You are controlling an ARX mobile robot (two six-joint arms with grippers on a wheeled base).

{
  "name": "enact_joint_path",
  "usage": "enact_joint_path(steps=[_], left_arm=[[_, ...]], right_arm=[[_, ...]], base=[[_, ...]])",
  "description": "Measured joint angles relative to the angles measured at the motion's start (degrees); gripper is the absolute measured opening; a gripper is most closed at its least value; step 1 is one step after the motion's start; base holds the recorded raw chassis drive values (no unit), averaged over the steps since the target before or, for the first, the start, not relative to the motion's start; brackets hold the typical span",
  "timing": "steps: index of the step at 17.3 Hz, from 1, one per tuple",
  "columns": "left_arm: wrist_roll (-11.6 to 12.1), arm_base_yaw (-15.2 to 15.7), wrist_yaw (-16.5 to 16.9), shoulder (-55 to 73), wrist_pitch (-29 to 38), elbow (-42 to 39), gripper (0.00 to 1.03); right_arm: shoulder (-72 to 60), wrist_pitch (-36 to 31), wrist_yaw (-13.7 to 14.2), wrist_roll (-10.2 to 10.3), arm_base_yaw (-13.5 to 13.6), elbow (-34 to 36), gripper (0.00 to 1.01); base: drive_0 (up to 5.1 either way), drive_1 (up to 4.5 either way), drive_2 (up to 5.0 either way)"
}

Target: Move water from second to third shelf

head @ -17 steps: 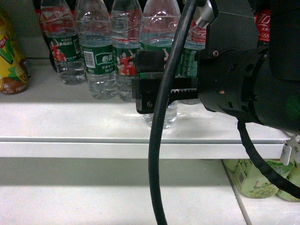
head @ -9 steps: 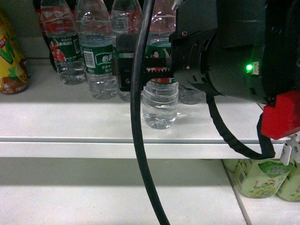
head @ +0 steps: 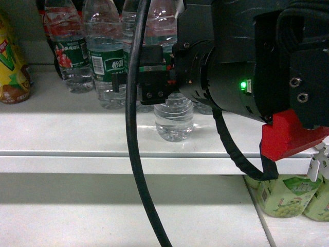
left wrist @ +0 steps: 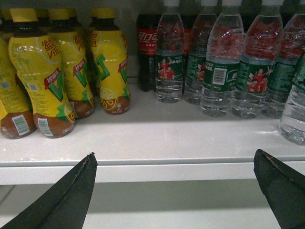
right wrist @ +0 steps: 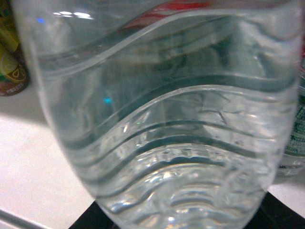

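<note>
You see the white shelf (head: 77, 128) running across the middle of the head frame, with the black right arm (head: 241, 67) filling the upper right and its thick cable (head: 134, 154) dropping down the centre. The right gripper (head: 169, 77) sits just left of centre in that frame, its jaws clenched around the water bottle (head: 175, 116) at label height; the bottle's ribbed base stands near the shelf's front edge, though you cannot tell whether it touches the shelf. In the right wrist frame that bottle (right wrist: 162, 124) fills nearly everything, clear and wavy-ribbed. Behind it, upper left of the head frame, stands a row of like water bottles (head: 105, 62) with green labels. In the left wrist frame you look at yellow tea bottles (left wrist: 43, 71) on the left, a cola bottle (left wrist: 145, 47) at centre top, and the left gripper (left wrist: 176, 191) at the bottom corners, its dark fingers (left wrist: 71, 200) spread wide and holding nothing.
</note>
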State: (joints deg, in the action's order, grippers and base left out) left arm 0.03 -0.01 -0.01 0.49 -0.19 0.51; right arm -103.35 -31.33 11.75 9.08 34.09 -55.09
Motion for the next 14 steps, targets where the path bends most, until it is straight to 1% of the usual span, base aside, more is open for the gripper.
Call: enact_joint_path(steps=[1,2,5,7,9,10,12,13,14], left_arm=[[0.00,0.00,0.00,0.00,0.00,0.00,0.98],[0.00,0.00,0.00,0.00,0.00,0.00,0.98],[0.00,0.00,0.00,0.00,0.00,0.00,0.98],[-0.02,0.00,-0.02,0.00,0.00,0.00,0.98],[0.00,0.00,0.00,0.00,0.00,0.00,0.98],[0.00,0.00,0.00,0.00,0.00,0.00,0.98],[0.00,0.00,0.00,0.00,0.00,0.00,0.98],[0.00,0.00,0.00,0.00,0.00,0.00,0.98],[0.00,0.00,0.00,0.00,0.00,0.00,0.98]], right_arm=[[1.25,0.04,-0.28,-0.04,0.07,1.22,0.44],[2.80,0.13,-0.98,-0.07,0.42,2.78,0.41],[9.01,0.46,-2.89,0.02,0.35,9.42,0.39],[14.53,-0.46,-3.85,0.07,-0.90,15.72,0.39],[21.42,-0.61,-4.28,-0.13,-3.56,22.73,0.39],[27.23,0.68,-4.81,-0.61,-6.60,26.91,0.39],[33.66,2.32,-6.27,-1.20,-10.32,30.38,0.39],[35.89,3.39,-6.93,-1.33,-11.63,31.26,0.39],[40.26,5.33,-8.02,-1.57,-14.19,32.85,0.39]], base=[[0.0,0.00,0.0],[0.0,0.00,0.0],[0.0,0.00,0.0],[0.0,0.00,0.0],[0.0,0.00,0.0],[0.0,0.00,0.0],[0.0,0.00,0.0],[0.0,0.00,0.0],[0.0,0.00,0.0]])
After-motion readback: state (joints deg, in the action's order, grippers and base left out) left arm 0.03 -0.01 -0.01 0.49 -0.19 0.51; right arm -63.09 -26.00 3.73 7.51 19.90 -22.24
